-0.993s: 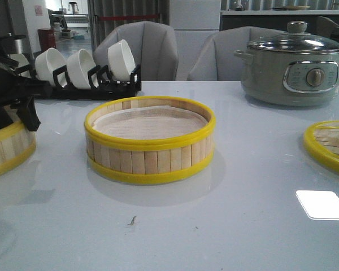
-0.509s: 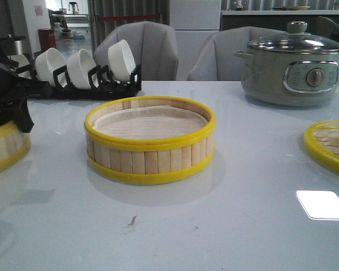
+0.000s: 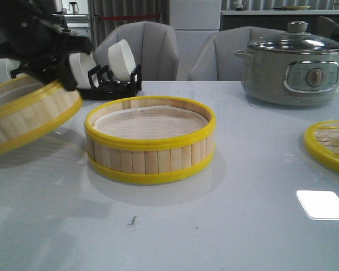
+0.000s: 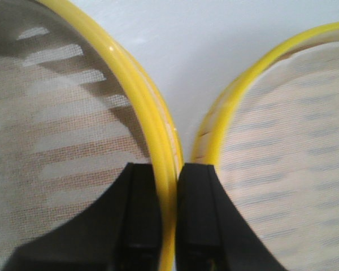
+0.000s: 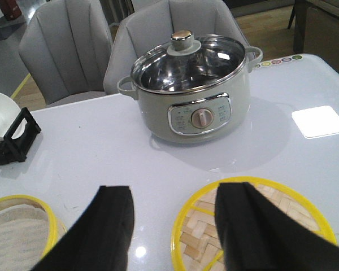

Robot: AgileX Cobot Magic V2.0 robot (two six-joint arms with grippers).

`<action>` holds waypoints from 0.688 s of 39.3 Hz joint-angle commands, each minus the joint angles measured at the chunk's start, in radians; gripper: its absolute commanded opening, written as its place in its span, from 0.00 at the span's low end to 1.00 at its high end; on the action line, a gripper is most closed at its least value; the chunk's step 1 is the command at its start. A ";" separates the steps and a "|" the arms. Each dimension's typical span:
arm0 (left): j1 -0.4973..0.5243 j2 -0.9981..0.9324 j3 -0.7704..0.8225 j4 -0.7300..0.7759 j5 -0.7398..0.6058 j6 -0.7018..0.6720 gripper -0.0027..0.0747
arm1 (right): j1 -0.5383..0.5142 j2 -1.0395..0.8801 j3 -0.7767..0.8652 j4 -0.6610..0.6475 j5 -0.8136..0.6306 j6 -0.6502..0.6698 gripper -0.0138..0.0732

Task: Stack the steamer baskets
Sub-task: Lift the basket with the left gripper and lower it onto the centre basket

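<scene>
Already clamped on a rim: left gripper [image 4: 168, 217], fingers [image 4: 138, 220] pinching the wall of the lifted basket [image 3: 28, 116], tilted, airborne at left of the front frame. Just right of it, the second basket [image 3: 150, 141] on the table [image 3: 243, 226]. Right gripper [image 5: 172, 231] spread, grasping nothing, hovering over the lid [image 5: 296, 217]. Carrying step, likely; next, level and center before lowering onto the second basket.
</scene>
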 commanded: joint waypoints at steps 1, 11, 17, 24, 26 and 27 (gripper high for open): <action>-0.080 -0.057 -0.113 -0.008 -0.021 0.001 0.16 | 0.001 -0.004 -0.039 -0.007 -0.079 -0.001 0.67; -0.295 -0.055 -0.195 -0.002 -0.040 0.006 0.16 | 0.001 -0.004 -0.039 -0.007 -0.079 -0.001 0.67; -0.388 -0.030 -0.195 0.015 -0.052 0.006 0.16 | 0.001 -0.004 -0.039 -0.007 -0.079 -0.001 0.67; -0.442 0.018 -0.195 0.030 -0.062 0.006 0.16 | 0.001 -0.004 -0.039 -0.007 -0.079 -0.001 0.67; -0.447 0.033 -0.195 0.030 -0.072 0.006 0.16 | 0.001 -0.004 -0.039 -0.007 -0.079 -0.001 0.67; -0.451 0.037 -0.195 0.030 -0.077 0.006 0.16 | 0.001 -0.004 -0.039 -0.007 -0.079 -0.001 0.67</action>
